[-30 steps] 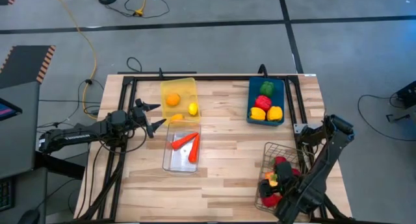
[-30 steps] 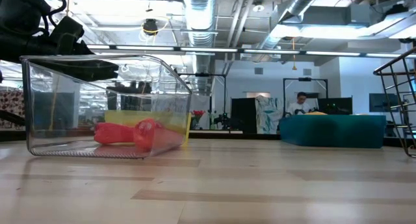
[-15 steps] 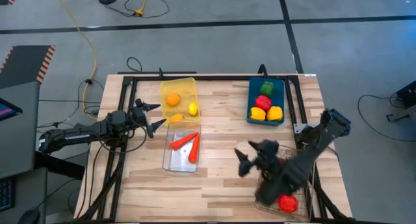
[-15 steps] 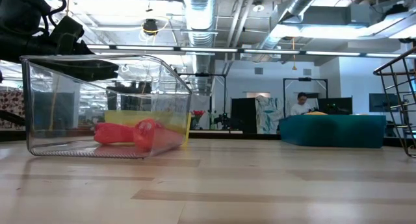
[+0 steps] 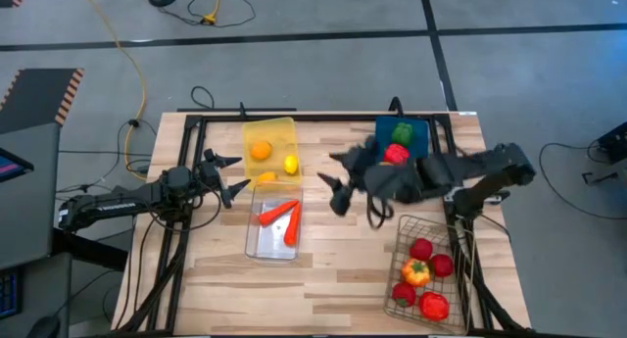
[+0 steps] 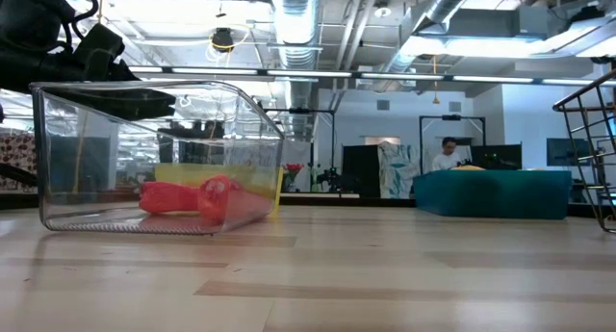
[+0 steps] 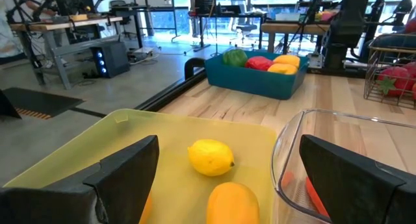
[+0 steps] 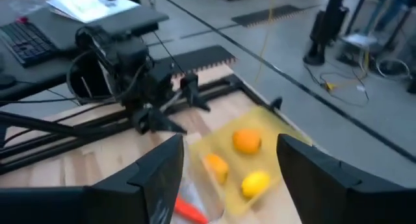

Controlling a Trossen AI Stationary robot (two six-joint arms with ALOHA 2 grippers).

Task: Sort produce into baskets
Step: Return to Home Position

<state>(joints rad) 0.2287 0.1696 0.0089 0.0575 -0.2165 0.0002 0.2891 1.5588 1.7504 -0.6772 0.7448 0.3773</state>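
Note:
The yellow bin holds an orange, a lemon and one more orange piece. Two carrots lie in the clear bin. The blue bin holds peppers and is partly hidden under my right arm. Red produce and an orange pepper lie in the wire basket. My right gripper hangs open and empty above mid-table. My left gripper is open and empty beside the yellow bin.
A black metal frame runs along the table's far and left edges. Bare wood lies between the clear bin and the wire basket. In the low view a person sits in the room far behind the table.
My right gripper has risen out of the wire basket at the near right. It has swung toward the far edge and the table's middle, rolling and tipping toward level. The produce in the basket now shows uncovered.

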